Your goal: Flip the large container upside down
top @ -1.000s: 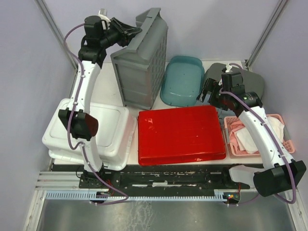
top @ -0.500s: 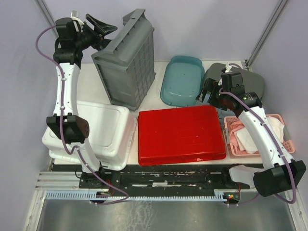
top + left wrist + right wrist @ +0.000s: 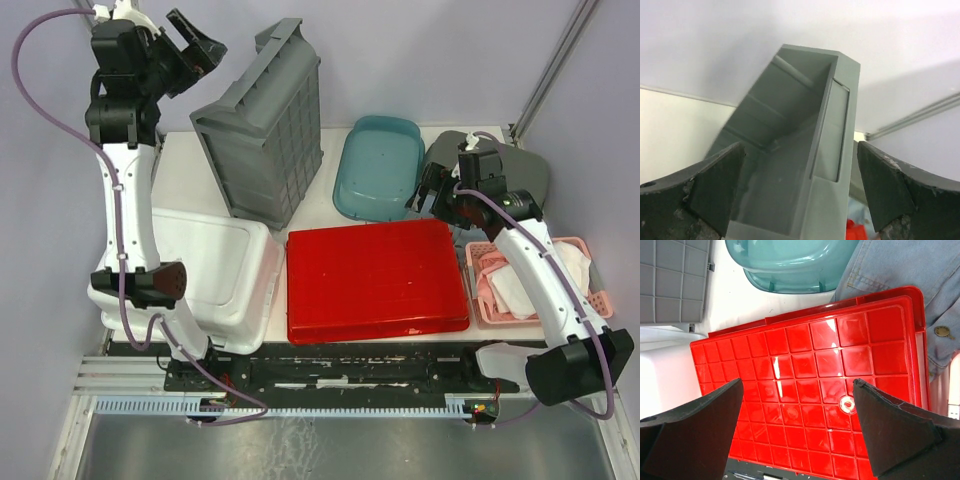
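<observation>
Nearest you, your right gripper (image 3: 428, 190) hangs spread over the red tray (image 3: 375, 280). Farther back, the large grey container (image 3: 265, 130) leans tilted on 1 edge, its opening hidden from the top camera. Your left gripper (image 3: 200, 42) gapes beside its top rim, apart.

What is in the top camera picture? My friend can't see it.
A big gray crate stands tipped on its side, and the left claw hangs open beside it, not gripping it. Nearby are a red tray, a white bin and a teal tub, with the right claw open beside the tub.
</observation>
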Available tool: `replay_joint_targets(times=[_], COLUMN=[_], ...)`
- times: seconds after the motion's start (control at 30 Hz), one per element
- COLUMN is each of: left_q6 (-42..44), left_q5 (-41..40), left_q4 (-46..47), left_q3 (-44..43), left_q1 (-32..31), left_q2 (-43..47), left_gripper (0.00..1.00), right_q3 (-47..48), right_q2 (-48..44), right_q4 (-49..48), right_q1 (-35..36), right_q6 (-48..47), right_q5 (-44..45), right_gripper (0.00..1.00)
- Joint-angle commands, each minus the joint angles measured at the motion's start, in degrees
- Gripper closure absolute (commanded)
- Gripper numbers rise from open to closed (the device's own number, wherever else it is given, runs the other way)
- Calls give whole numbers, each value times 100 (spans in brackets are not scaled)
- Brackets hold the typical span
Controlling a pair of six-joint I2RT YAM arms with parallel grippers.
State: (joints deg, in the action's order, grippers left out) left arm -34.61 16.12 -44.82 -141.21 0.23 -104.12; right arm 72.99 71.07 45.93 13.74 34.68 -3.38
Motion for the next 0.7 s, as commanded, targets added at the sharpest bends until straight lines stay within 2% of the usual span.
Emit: replay_joint_targets(times=[0.0, 0.1, 0.3, 0.47, 0.67], left_q6=[1670, 2285, 2992, 3540, 3961], left_q5=[-1904, -2461, -3140, -3824, -3945], left_q4=[-275, -248, -417, -468, -485], left_q3=[-103, -199, -258, -185, 89], left_q1=[-785, -1395, -1948, -2311, -2484], left_q2=[505, 479, 323, 282, 285], left_gripper=[1, 1, 1, 0, 3], right_q3=[90, 99, 113, 83, 50], right_q2=[88, 162, 198, 198, 231], right_q4=[-237, -271, -260, -249, -304], right_q1=[-29, -26, -31, -22, -21], right_q6=[60, 103, 131, 174, 280], right_q5=[-162, -293, -409, -431, -504], right_gripper=[1, 1, 1, 1, 1])
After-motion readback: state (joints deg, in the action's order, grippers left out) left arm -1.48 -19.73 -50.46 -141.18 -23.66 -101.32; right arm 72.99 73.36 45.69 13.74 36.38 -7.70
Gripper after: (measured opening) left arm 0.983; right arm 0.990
